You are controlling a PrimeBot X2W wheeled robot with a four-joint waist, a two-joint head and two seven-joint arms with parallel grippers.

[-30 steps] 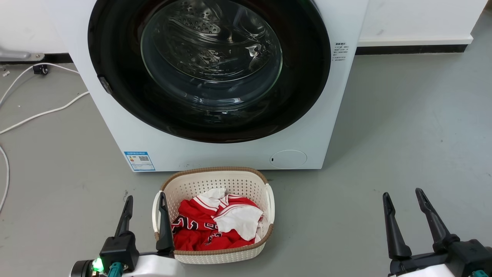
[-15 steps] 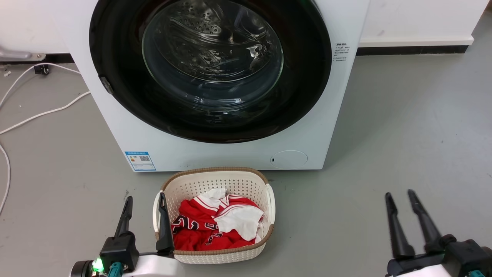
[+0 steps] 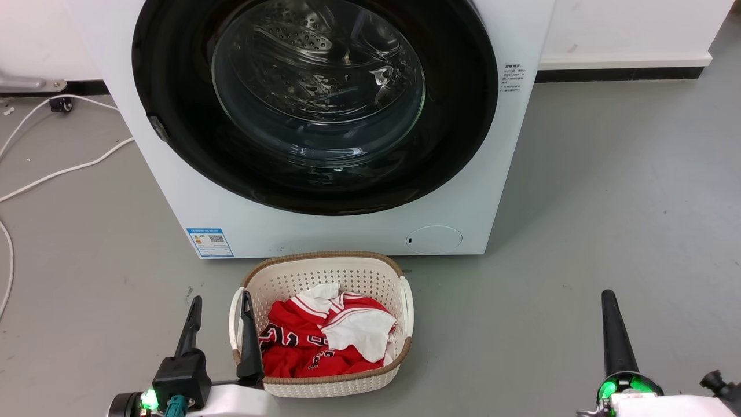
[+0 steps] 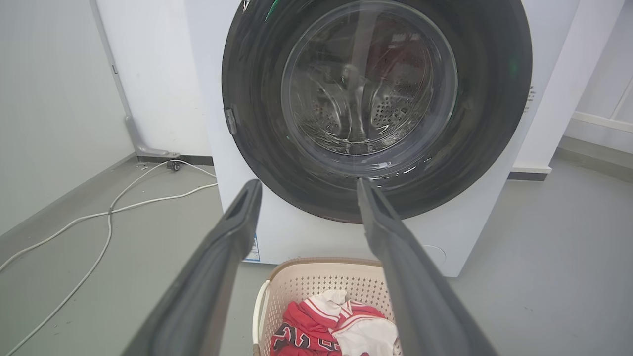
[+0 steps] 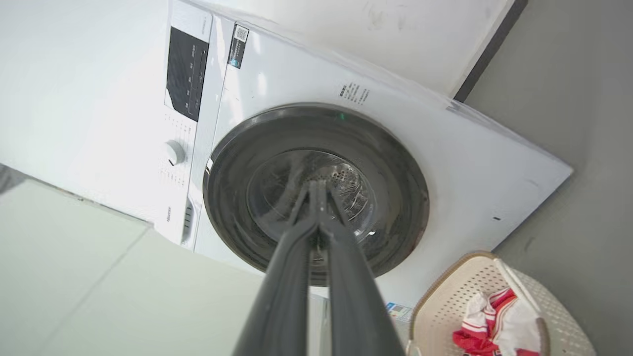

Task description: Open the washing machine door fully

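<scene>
The large round glossy black washing machine door, with a clear bulging glass centre, is shut — lying flush against the front of the big white front-loading washing machine, which stands upright at the far middle; its perforated steel drum shows through the glass.

Bright, even light falls from overhead. The washing machine throws a soft shadow onto the floor at its right. White glints streak the glass of the washing machine door. Both wrist views bow straight lines near the edges. The right wrist view looks softer, and the left end effector blurs close to the lens.
</scene>
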